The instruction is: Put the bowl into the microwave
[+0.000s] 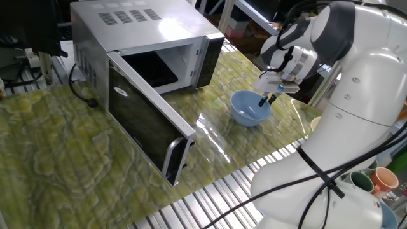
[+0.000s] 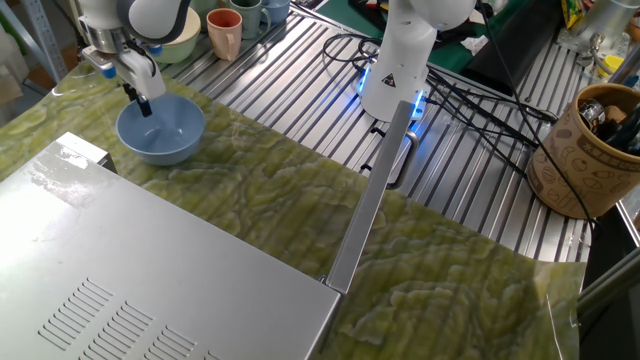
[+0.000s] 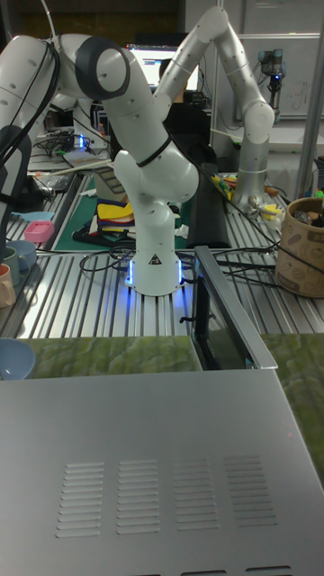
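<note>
My gripper [image 1: 268, 99] is at the bowl [image 1: 250, 108] rim w/ jaws open, just starting to close, bowl at the table's [image 1: 57, 146] robot-side edge, microwave [image 1: 149, 57] door open; lift & placing inside remain, I'd judge.

Bright, even overhead light; all views are sharp. Glare streaks the table [image 1: 210, 130] (near its front edge) and the microwave [image 1: 168, 27] top.

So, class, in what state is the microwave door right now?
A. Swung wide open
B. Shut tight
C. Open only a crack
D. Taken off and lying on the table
A: the microwave door stands swung far out from the body, leaving the dark cavity open to view.
</note>
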`<state>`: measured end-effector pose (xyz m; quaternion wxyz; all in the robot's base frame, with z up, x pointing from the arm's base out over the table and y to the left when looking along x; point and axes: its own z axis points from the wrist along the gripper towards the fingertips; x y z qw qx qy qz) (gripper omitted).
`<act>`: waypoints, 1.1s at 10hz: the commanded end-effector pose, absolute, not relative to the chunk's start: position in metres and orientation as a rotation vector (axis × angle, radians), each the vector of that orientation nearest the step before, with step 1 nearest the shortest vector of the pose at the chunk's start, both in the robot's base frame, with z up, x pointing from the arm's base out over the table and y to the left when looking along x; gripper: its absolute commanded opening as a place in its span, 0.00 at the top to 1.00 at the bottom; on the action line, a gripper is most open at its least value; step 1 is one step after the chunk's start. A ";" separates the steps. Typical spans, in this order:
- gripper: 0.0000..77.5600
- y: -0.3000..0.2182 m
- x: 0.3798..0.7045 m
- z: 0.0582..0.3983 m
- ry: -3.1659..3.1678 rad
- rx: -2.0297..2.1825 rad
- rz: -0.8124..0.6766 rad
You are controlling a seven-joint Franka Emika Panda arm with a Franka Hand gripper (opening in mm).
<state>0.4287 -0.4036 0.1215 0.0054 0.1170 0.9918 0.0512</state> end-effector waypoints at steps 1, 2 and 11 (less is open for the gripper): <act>0.99 -0.404 0.430 0.122 3.102 0.363 0.160; 0.99 -0.404 0.430 0.122 3.102 0.363 0.160; 0.99 -0.380 0.426 0.168 3.083 0.556 0.173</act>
